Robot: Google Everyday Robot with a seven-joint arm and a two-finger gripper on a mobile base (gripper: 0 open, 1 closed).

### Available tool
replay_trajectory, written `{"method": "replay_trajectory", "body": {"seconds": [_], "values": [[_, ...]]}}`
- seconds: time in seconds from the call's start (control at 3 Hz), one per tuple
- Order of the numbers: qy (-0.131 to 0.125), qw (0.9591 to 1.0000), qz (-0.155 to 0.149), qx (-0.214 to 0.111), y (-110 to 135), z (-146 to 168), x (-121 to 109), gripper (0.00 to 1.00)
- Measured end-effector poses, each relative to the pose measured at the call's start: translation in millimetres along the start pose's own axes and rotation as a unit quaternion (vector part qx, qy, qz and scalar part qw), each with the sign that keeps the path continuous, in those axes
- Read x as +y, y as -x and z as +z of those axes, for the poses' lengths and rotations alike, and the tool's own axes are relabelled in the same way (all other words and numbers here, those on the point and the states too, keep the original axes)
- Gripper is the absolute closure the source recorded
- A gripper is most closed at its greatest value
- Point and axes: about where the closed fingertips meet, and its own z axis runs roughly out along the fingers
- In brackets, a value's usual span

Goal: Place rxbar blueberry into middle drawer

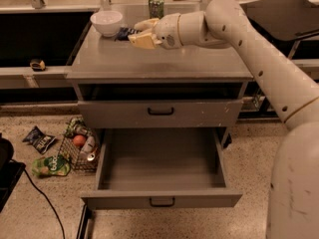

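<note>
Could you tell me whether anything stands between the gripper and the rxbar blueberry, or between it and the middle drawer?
Nothing visible does. The gripper holds the rxbar blueberry above the cabinet top, beside the white bowl, and the middle drawer stands open below.

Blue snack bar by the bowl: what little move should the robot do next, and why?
Probably ease the end effector toward the drawer with the rxbar blueberry: the bar is in its grip, not in the open middle drawer.

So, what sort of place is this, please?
Probably an office kitchen or test lab: grey drawer cabinet, bowl on top, drink can, snack basket on the floor. The pincer is beside the bowl.
</note>
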Motion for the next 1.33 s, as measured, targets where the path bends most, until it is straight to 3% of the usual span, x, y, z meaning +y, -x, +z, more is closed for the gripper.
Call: {"method": "replay_trajectory", "body": {"seconds": [0.33,0.67,1.0,1.33], "values": [[0.039,0.9990,-0.015,0.018,6,-21,60,1.00],[0.044,0.9983,0.012,0.037,-10,-36,104,1.00],[0.061,0.9965,0.023,0.052,-30,-29,121,1.00],[0.060,0.9966,0.022,0.051,-29,-29,120,1.00]]}}
